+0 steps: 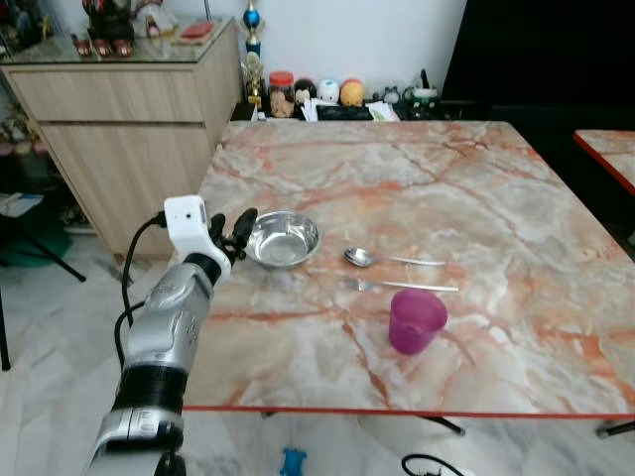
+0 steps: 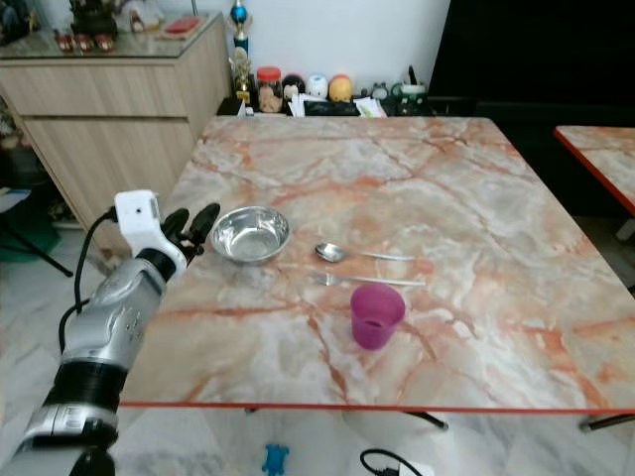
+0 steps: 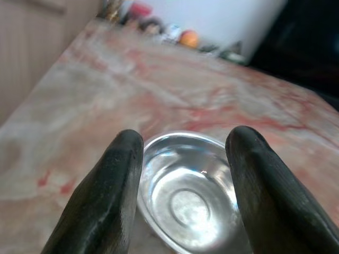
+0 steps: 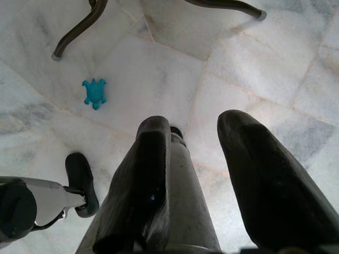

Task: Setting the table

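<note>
In the left eye view, a marble-patterned bench (image 1: pixel 476 188) with a red edge is seen from above. A steel bowl (image 1: pixel 283 239) is set near its left edge. Just to the right of the bowl a spoon (image 1: pixel 362 258) is laid, and a fork (image 1: pixel 402 286) is laid just in front of the spoon, the two roughly parallel and apart. A purple cup (image 1: pixel 416 320) is stood upright in front of the fork, near it but not touching. The left gripper (image 1: pixel 236 234) is held at the bench's left edge, just beside the bowl's rim, its fingers parted. A wooden cabinet (image 1: pixel 119 109) is seen behind and to the left, and small ornaments are lined along the wall behind the bench.

In the right eye view, the same layout is shown: bowl, spoon, fork and cup in a loose cluster on the left half of the bench, with the left gripper beside the bowl.

In the left wrist view, the bowl is framed between the two black fingers (image 3: pixel 106 201), which are spread about as wide as the bowl and not closed on it.

In the right wrist view, the right gripper (image 4: pixel 198 159) is pointed down at a pale tiled floor (image 4: pixel 254 63), its fingers parted and holding nothing. A small blue turtle toy (image 4: pixel 94 92) is lying on the floor, near dark bench legs.
</note>
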Motion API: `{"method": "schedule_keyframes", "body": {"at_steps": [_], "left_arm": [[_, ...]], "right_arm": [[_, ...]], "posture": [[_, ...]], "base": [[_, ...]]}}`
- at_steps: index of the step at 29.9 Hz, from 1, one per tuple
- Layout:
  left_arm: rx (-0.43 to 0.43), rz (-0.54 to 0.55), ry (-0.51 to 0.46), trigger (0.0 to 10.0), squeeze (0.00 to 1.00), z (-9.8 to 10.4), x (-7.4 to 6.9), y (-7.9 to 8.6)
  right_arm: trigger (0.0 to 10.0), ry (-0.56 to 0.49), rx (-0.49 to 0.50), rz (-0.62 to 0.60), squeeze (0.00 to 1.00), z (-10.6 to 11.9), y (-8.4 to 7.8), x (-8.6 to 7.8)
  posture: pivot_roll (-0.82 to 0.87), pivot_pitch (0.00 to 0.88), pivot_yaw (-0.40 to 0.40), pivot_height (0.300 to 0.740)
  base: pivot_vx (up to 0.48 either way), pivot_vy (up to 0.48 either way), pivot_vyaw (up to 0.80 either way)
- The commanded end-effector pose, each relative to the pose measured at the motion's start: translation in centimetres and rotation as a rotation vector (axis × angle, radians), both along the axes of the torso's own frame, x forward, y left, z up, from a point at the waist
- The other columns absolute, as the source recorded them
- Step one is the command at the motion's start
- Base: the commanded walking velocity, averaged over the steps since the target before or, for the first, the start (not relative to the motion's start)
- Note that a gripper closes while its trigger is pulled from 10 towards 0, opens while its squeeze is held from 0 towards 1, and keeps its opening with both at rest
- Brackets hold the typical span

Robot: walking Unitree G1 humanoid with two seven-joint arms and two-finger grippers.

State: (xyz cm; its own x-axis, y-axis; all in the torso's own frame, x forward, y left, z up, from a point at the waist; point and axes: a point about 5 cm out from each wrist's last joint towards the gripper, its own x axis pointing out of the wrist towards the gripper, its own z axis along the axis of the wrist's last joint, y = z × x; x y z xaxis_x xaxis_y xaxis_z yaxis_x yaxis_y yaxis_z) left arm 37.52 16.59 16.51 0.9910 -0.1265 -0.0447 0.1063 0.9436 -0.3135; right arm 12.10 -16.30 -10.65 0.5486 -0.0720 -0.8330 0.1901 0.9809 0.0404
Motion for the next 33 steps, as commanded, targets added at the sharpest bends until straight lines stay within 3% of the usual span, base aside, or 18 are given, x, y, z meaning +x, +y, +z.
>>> {"method": "schedule_keyframes", "body": {"at_steps": [1, 5, 10, 20, 22, 33], "left_arm": [[0.001, 0.001, 0.067, 10.0, 0.0, -0.7, 0.6, 0.0], [0.026, 0.015, 0.119, 10.0, 0.0, -1.2, 1.2, -0.3], [-0.011, 0.047, 0.204, 10.0, 0.0, -2.3, 1.6, -0.4], [-0.004, 0.063, 0.23, 10.0, 0.0, -3.3, 1.6, 0.0], [-0.043, 0.051, 0.227, 10.0, 0.0, -3.5, 1.6, -0.3], [-0.067, 0.044, 0.205, 10.0, 0.0, -2.9, 2.0, -1.3]], "right_arm": [[10.0, -0.006, 0.0, -0.001, 0.0, 0.1, 0.1, 0.2], [10.0, -0.015, 0.001, -0.003, 0.0, 0.1, -0.1, 0.0], [10.0, -0.028, 0.006, -0.002, 0.0, 0.1, 0.0, 0.1], [10.0, -0.032, 0.009, 0.002, 0.0, 0.1, -0.1, 0.0], [10.0, -0.034, 0.009, 0.002, 0.0, 0.1, -0.1, -0.1], [10.0, -0.038, 0.008, 0.0, 0.0, 0.1, -0.3, -0.1]], "posture": [[0.13, 0.0, -0.025, 0.74], [0.13, 0.0, -0.022, 0.74], [0.13, 0.0, -0.02, 0.74], [0.13, 0.0, -0.024, 0.74], [0.12, 0.0, -0.025, 0.74], [0.11, 0.0, -0.026, 0.74]], "base": [[0.0, 0.0, 0.0], [0.0, 0.0, 0.0], [0.0, 0.0, 0.0], [0.0, 0.0, 0.0], [0.0, 0.0, 0.0], [0.0, 0.0, 0.0]]}}
